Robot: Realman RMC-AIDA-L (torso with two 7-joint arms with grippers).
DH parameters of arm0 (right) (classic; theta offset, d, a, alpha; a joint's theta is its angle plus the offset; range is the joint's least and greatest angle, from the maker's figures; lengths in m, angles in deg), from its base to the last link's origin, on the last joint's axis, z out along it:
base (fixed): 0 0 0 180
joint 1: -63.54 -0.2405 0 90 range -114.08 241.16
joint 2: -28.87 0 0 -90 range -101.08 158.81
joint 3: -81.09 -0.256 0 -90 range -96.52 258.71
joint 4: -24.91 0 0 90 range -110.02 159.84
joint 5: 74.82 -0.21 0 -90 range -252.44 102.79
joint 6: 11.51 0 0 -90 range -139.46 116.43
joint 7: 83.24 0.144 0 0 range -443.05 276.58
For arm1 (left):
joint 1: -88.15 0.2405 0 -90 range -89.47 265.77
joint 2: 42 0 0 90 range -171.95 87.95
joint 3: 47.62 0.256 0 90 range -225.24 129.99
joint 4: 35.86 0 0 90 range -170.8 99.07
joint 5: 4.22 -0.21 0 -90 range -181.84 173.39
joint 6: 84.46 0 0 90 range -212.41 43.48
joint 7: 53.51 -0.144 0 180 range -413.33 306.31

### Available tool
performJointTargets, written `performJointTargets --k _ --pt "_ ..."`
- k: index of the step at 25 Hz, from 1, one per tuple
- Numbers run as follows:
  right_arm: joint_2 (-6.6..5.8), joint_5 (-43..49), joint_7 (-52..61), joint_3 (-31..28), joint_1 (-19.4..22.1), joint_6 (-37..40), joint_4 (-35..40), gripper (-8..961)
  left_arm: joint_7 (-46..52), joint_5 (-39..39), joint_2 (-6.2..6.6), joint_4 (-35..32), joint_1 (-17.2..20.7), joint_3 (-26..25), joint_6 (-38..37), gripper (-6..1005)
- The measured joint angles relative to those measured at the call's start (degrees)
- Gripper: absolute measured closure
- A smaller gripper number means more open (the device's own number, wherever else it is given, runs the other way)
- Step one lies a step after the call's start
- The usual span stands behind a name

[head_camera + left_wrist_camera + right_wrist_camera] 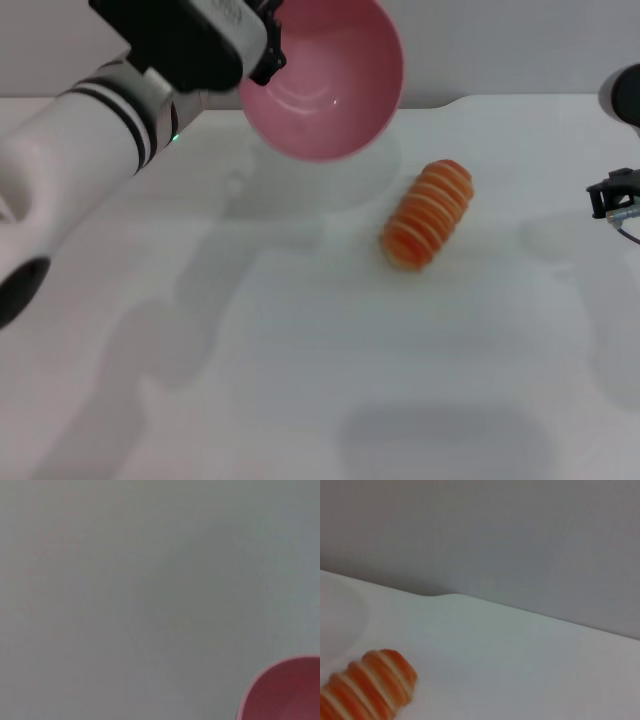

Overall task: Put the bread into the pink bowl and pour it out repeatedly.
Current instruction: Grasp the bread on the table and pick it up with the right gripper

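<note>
The pink bowl [325, 85] hangs in the air over the back of the table, tipped on its side so its empty inside faces me. My left gripper [268, 48] is shut on the bowl's left rim. A slice of the bowl [285, 690] also shows in the left wrist view. The bread [428, 215], striped orange and cream, lies on the white table to the right of and below the bowl; one end of the bread [367, 687] shows in the right wrist view. My right gripper [612, 195] sits at the far right edge, apart from the bread.
The white table [300, 360] runs to a grey wall [485, 535] at the back, with a notch in its rear edge [440, 596]. My left forearm [70, 150] crosses the left side of the scene.
</note>
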Motion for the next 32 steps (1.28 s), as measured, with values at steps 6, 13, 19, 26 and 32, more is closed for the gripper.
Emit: performJointTargets --k 6,13,19,26,32 --pt "-0.05 -1.0 -0.1 0.1 -0.9 0.0 -0.1 941 10.2 1.3 0.2 -4.4 -2.6 -0.9 16.1 958" --pt "-0.09 -2.0 -0.5 0.5 -2.0 -0.1 -1.0 939 14.6 10.2 0.43 -6.8 -3.9 -7.6 27.7 958" --pt "-0.32 -6.6 -3.8 0.7 -3.0 -0.2 -1.0 938 13.6 15.8 0.5 -2.9 -9.1 -11.9 42.4 958" --pt "-0.31 -9.3 -7.2 0.6 -3.7 -0.9 -0.1 936 13.4 16.7 0.52 -1.6 -10.2 -12.1 48.3 958" --pt "-0.34 -9.7 -7.5 0.8 -3.9 -0.9 -0.1 935 13.3 16.3 0.51 -1.7 -9.9 -12.7 48.1 958"
